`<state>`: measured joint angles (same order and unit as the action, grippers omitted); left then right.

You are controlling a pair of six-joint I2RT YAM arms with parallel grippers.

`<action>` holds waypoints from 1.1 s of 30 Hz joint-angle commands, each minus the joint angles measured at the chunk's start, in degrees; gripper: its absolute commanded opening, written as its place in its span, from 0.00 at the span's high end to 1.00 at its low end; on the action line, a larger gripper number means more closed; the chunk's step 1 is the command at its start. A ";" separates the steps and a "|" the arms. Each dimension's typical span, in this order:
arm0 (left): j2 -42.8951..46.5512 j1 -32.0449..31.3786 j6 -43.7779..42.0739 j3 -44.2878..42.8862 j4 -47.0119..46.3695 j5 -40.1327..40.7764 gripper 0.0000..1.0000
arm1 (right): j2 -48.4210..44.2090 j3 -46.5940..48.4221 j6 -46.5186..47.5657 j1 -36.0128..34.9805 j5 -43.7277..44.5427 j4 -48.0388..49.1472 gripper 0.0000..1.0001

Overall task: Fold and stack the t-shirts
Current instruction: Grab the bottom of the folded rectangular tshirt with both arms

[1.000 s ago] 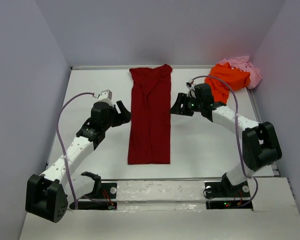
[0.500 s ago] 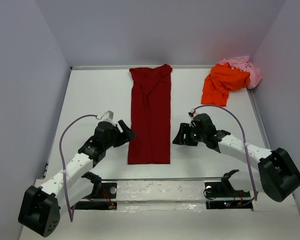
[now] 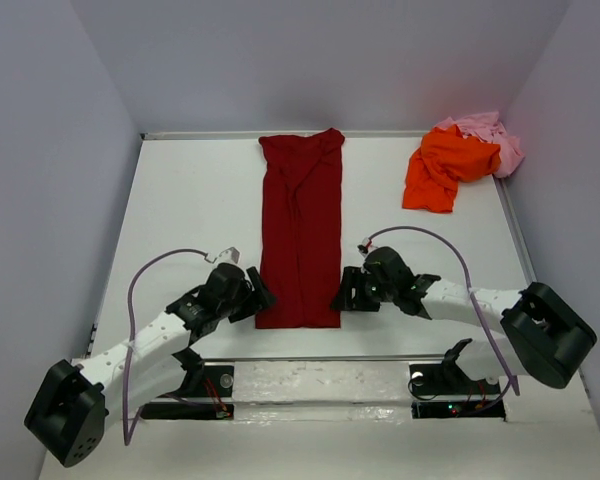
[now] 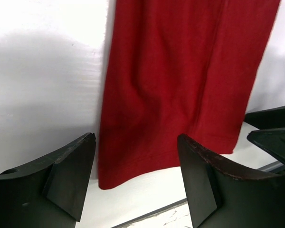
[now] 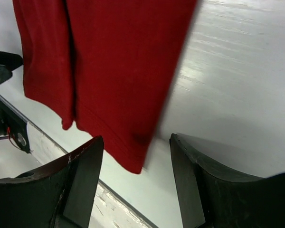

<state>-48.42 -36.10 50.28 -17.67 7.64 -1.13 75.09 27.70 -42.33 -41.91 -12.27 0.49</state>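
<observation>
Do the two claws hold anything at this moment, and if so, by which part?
Nothing is held. The left claw and the right claw are both open, one at each near corner of the dark red t-shirt, which lies flat.

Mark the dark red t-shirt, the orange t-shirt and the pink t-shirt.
dark red t-shirt [image 3: 300, 220], top view, middle of the long folded strip
orange t-shirt [image 3: 445, 165], top view, centre of the crumpled heap
pink t-shirt [image 3: 492, 128], top view, bunched part showing behind the orange one
</observation>
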 commanded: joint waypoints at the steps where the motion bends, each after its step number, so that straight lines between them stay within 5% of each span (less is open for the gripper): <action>1: -0.97 -1.87 1.40 -2.45 3.34 4.37 0.21 | 3.47 0.68 -2.40 -2.64 3.30 3.72 0.36; 11: -6.07 -7.50 3.86 -4.83 7.21 5.26 0.20 | 8.14 1.92 -4.69 -5.72 4.45 7.24 0.36; 27: 4.04 -14.79 13.09 -0.87 12.05 5.43 0.23 | 7.70 3.67 -4.96 -8.54 2.78 3.73 0.39; 33: 2.64 -15.50 12.30 -1.66 11.87 7.10 0.37 | 7.00 3.67 -5.05 -9.68 2.87 1.62 0.50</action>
<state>-45.01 -51.24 62.15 -19.09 19.03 3.42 82.13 30.72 -47.64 -50.46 -10.44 6.87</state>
